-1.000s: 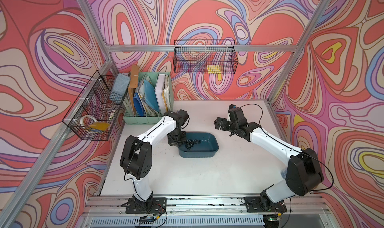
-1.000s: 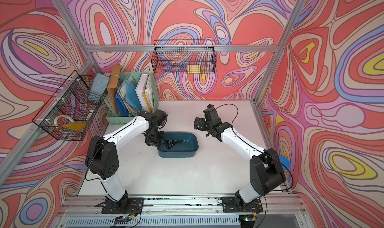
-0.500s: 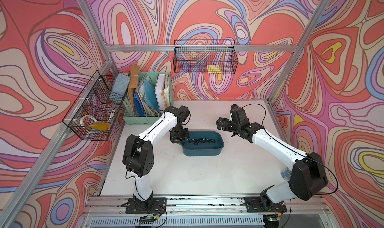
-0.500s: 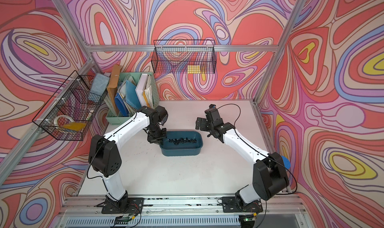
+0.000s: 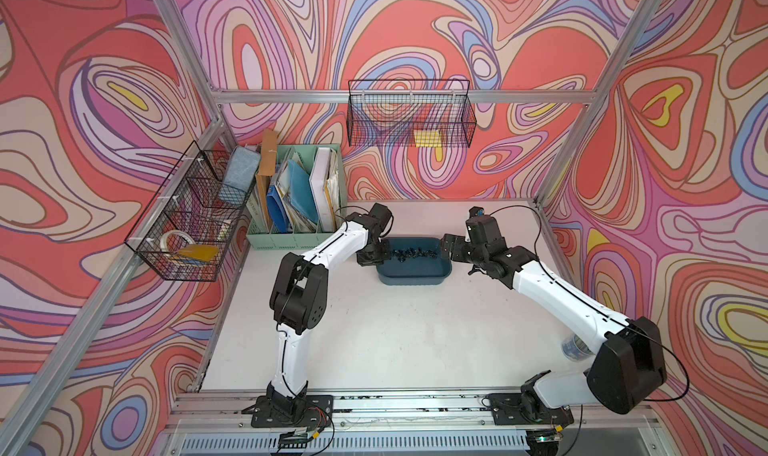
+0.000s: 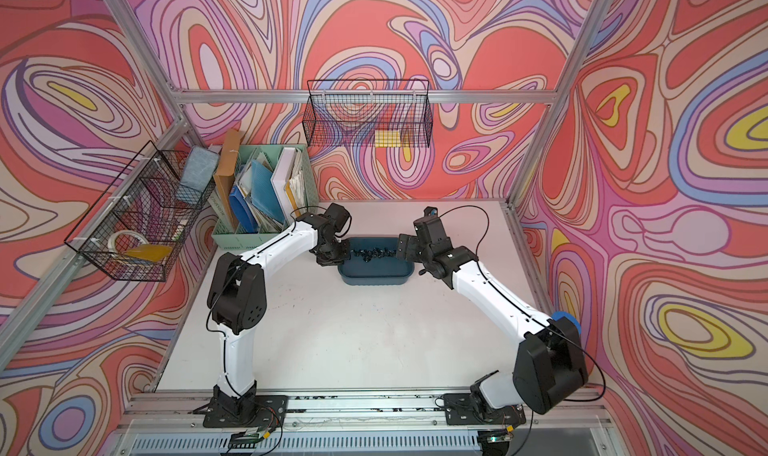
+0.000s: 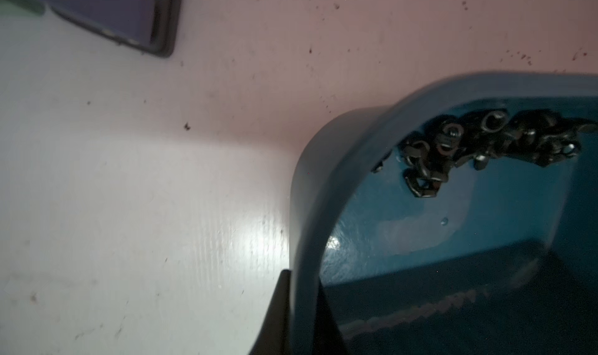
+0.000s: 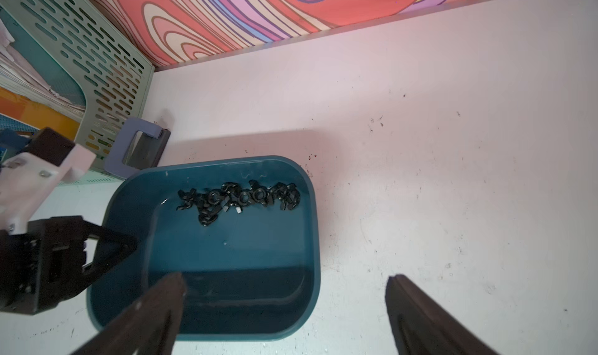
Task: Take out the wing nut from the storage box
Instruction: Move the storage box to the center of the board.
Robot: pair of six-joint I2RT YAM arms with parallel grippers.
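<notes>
Teal-blue shallow plastic storage box (image 5: 413, 276), mid-frame: rim clamped by L gripper (image 7: 302, 304); R gripper (image 8: 284, 282) spread wide. Risk: clumped black metal nuts (image 8: 239, 199) → multi-pick.

A mint-green file organiser (image 5: 291, 237) stuffed with folders stands at the back left of the white table (image 5: 395, 341). One black wire basket (image 5: 409, 113) on the back wall holds a small yellow block (image 5: 427, 138); a second basket (image 5: 183, 225) on the left wall holds a tape roll (image 5: 173, 238). Just beside the organiser lies a lilac-grey object (image 8: 142, 126), perhaps a hole punch.
</notes>
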